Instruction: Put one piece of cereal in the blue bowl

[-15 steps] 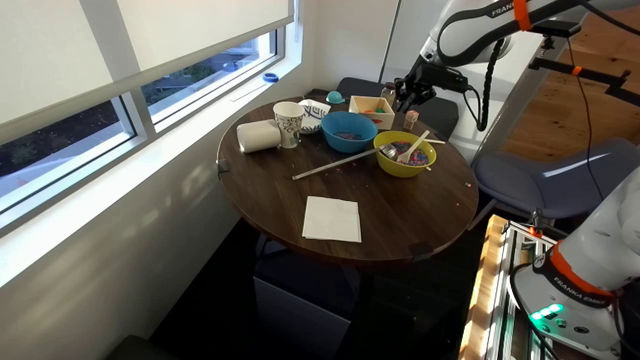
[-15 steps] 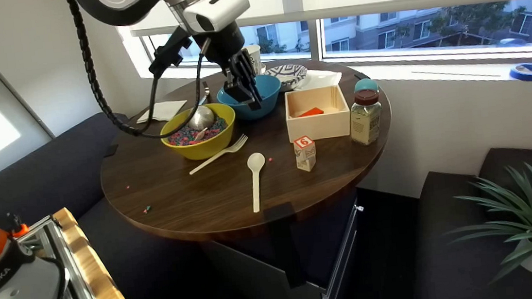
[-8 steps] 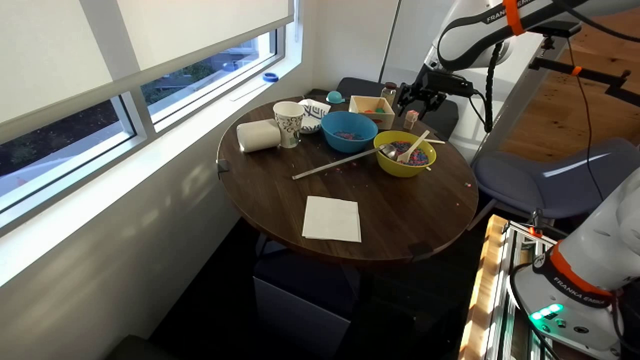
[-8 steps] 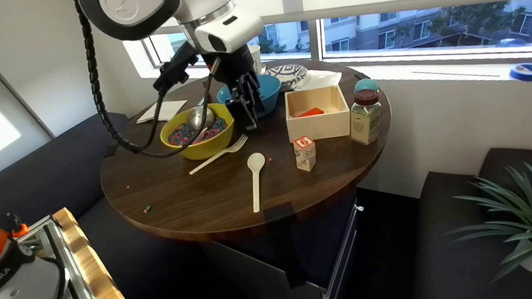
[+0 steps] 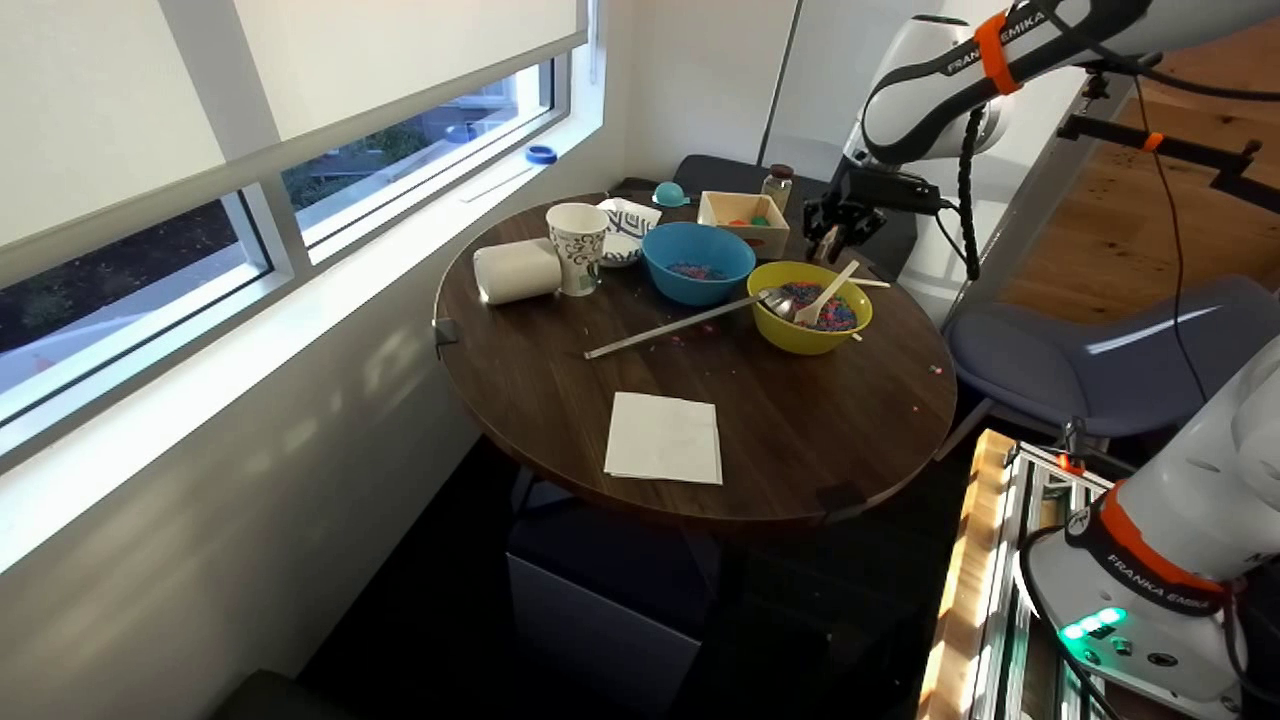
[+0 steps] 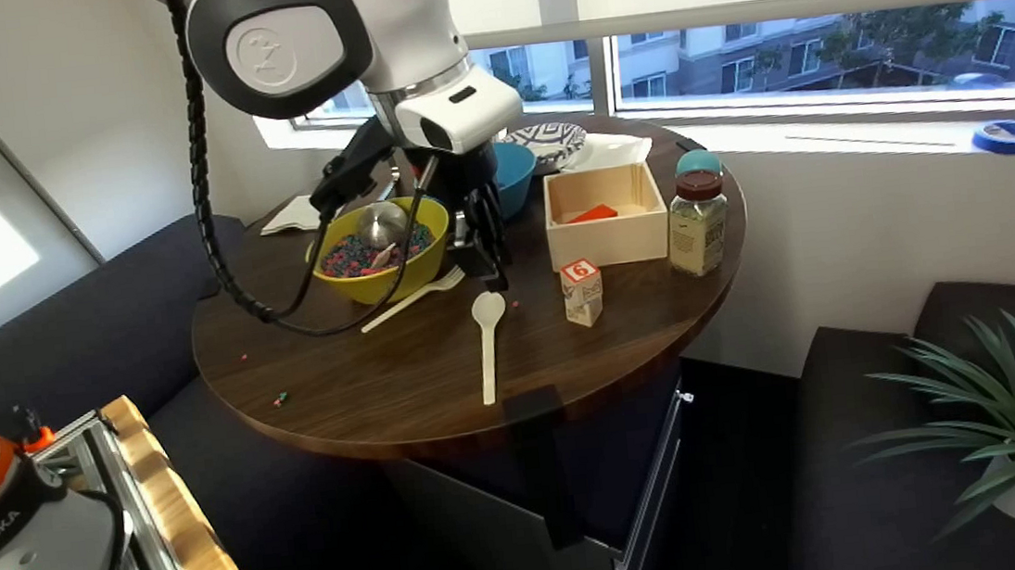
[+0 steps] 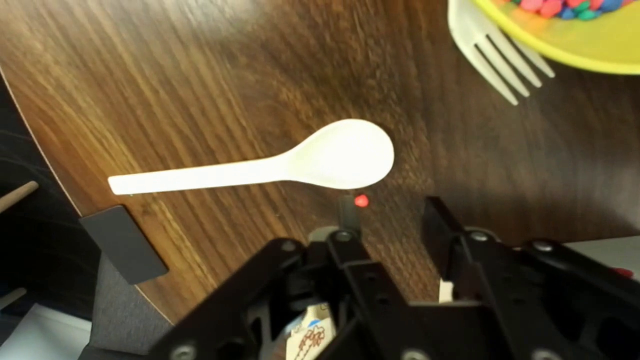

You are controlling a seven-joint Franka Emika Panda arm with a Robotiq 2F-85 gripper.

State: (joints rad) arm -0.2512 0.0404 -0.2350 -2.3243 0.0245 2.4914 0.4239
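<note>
Just beside smooth spoon point(image 7: 345, 154), rounded cereal point(image 7: 361, 200).

Open wooden box point(image 6: 608, 244) rests on the table point(image 6: 367, 373) — brown-lidded jar point(image 6: 698, 229) stands upright just beside it. Blue tape roll point(image 6: 1006, 146) lies on the windowsill point(image 6: 874, 124).

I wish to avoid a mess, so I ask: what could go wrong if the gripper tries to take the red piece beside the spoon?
The open gripper might bump the spoon, which lies beside the red piece. In the wrist view, one fingertip appears close to the piece and could flick it away. The stacked blocks might topple if touched.
</note>
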